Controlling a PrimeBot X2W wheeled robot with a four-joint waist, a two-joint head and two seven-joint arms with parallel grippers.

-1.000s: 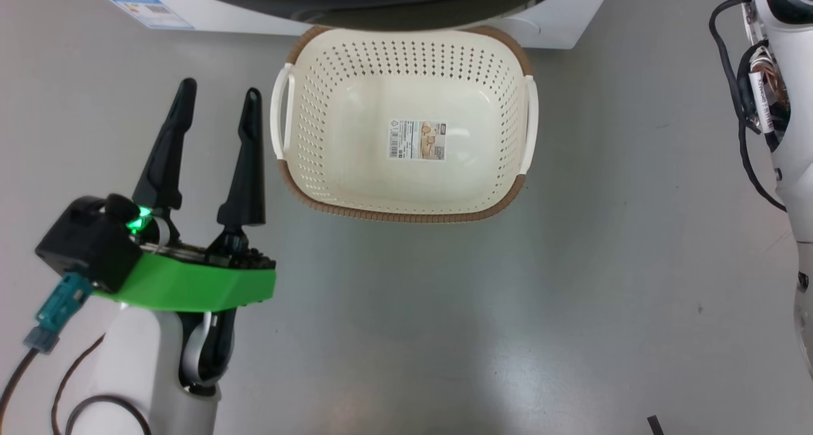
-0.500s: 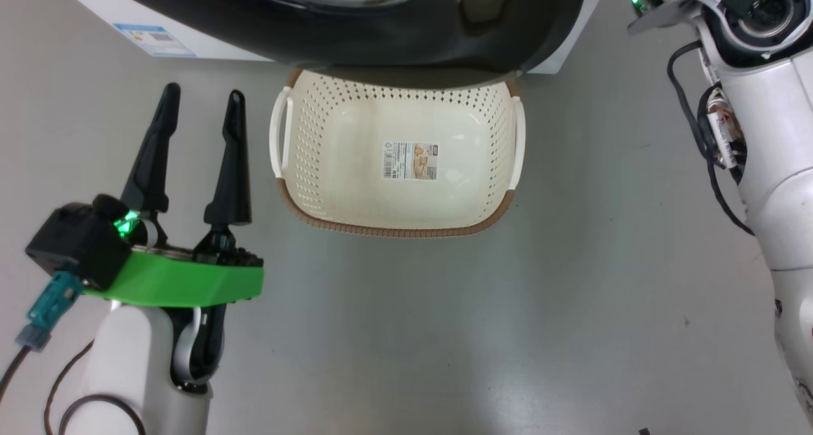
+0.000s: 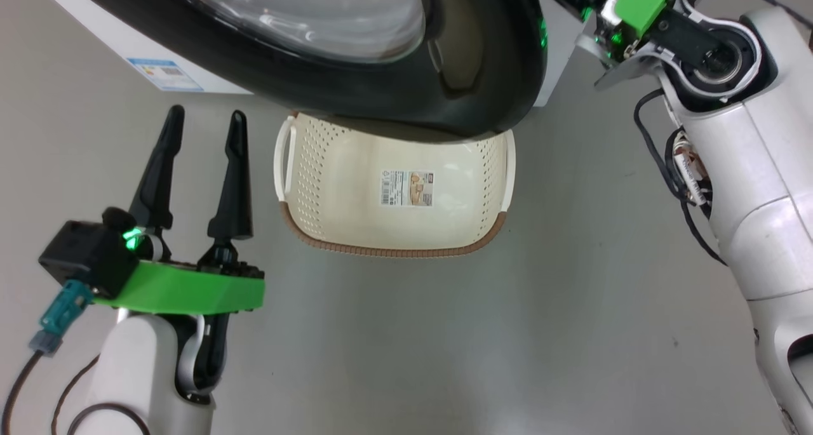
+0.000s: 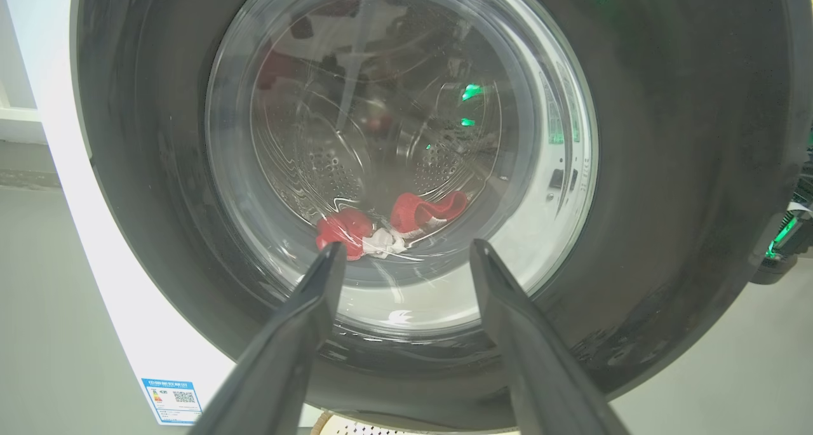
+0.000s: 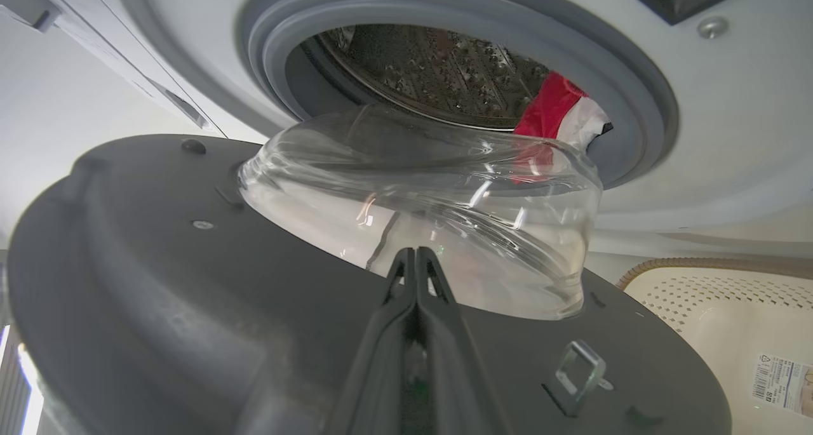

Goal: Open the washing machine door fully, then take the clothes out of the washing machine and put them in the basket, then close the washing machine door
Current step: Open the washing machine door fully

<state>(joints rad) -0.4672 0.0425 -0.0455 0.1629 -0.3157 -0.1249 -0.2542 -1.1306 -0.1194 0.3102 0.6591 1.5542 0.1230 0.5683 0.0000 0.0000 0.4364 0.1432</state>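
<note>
The washing machine door (image 3: 483, 54) stands partly open, its black rim and glass bowl (image 3: 305, 16) hanging over the far part of the basket (image 3: 330, 235). The cream basket sits on the floor, with nothing in it but its sticker. My left gripper (image 3: 207, 111) is open to the basket's left, pointing at the door's front (image 4: 667, 168). My right gripper (image 5: 416, 254) is shut, with its fingers lying along the door's grey inner side (image 5: 159, 282). Red and white clothes (image 5: 559, 111) lie at the grey ring (image 5: 444, 16) of the washing machine (image 3: 82, 25); more clothes (image 4: 381, 228) show through the glass.
My right arm (image 3: 749, 162) reaches up at the right of the head view, behind the door's edge. A metal latch loop (image 5: 581, 368) sticks out of the door's inner side. Grey floor (image 3: 444, 346) lies open in front of the basket.
The head view has tilted up. The door has swung further out and now covers the basket's far part. My right arm has come further into view; the left gripper has stayed put.
</note>
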